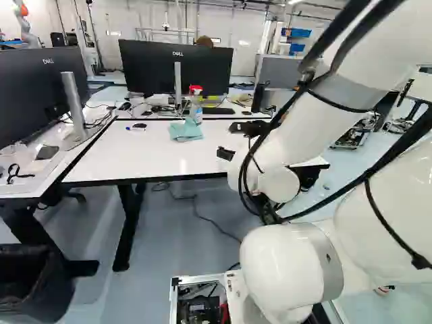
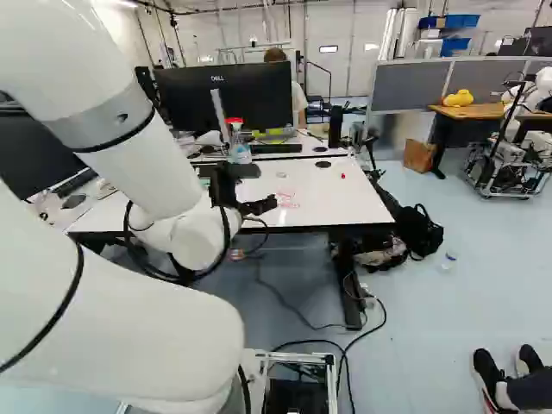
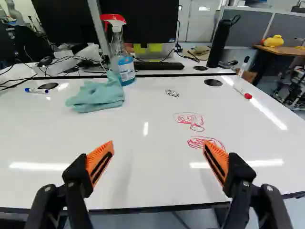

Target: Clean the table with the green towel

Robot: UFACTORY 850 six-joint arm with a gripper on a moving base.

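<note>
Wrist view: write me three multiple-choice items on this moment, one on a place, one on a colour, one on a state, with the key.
1. Where is the green towel?
A) On the floor
B) On the table, beside the spray bottle
C) On a keyboard

2. What colour is the scribble nearest the gripper?
A) Red
B) Blue
C) Green

3. In what state is the gripper?
A) Shut on the towel
B) Shut on nothing
C) Open, holding nothing

Key:
1 B: the towel lies crumpled on the white tabletop, right by the bottle.
2 A: the scribble partly behind one fingertip is drawn in red lines.
3 C: the jaws stand wide apart, with nothing gripped between them.
</note>
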